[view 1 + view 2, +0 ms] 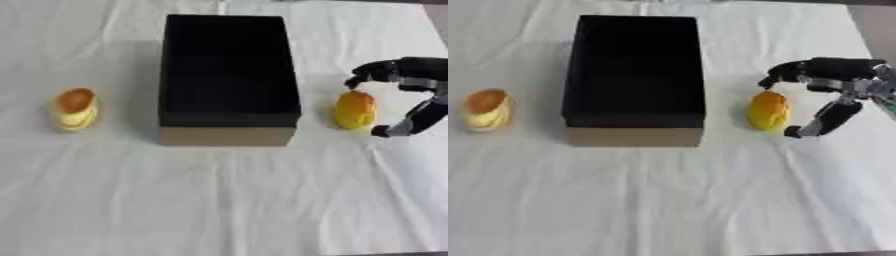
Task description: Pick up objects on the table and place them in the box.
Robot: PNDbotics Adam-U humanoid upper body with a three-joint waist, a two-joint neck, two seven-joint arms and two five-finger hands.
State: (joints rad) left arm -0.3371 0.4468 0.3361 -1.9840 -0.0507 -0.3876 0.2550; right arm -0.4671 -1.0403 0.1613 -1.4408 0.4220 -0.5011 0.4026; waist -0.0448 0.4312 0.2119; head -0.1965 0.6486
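A black-lined open box (227,70) with tan outer walls stands in the middle of the white cloth. To its right lies a yellow-orange rounded object (355,110). My right hand (837,82) comes in from the right edge and is spread open around that object, fingers (785,72) curving over its far top and the thumb (820,122) down at its near right side, with a small gap to it. A second rounded object (75,108), orange on top and pale yellow below, sits left of the box. My left hand shows in no view.
A white wrinkled cloth (227,200) covers the table, with broad bare room in front of the box. The table's edge and a darker floor show at the far right corner (877,20).
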